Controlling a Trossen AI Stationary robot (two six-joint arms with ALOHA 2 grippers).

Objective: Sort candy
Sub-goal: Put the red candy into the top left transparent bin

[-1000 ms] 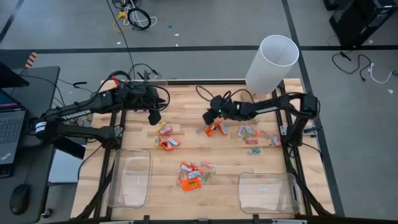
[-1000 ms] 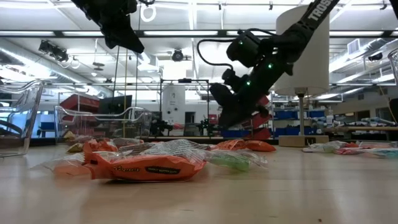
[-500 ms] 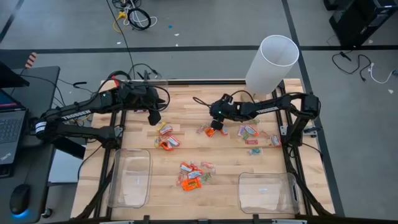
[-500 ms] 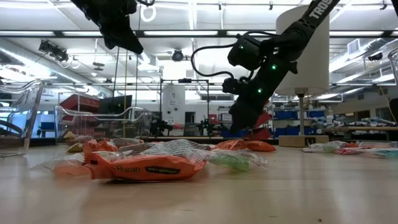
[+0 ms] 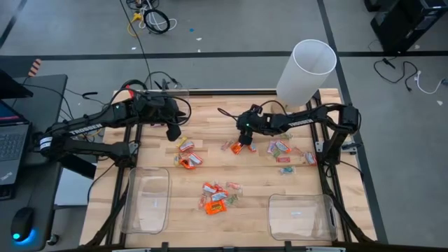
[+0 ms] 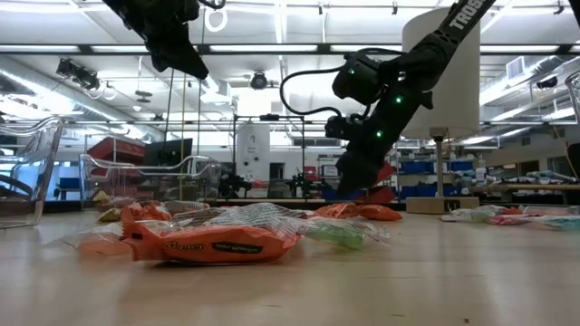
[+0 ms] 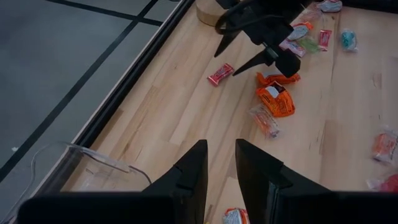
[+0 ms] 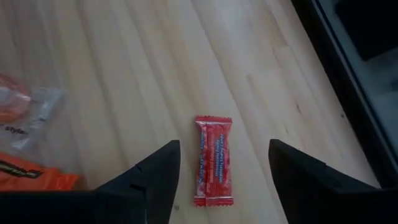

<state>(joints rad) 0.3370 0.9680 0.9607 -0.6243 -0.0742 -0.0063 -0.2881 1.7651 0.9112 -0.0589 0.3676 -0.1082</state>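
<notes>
"Reese's" on the nearest orange candy wrapper [image 6: 213, 243]; "TROSSEN" lettering on the left arm [image 5: 87, 126]

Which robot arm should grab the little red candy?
The right. Its open gripper hangs right over the red candy, a finger on each side. The left gripper waits farther off, so it's probably worse placed.

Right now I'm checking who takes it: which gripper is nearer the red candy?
Right. The right gripper hangs open directly over the red candy; the left gripper waits farther off.
</notes>
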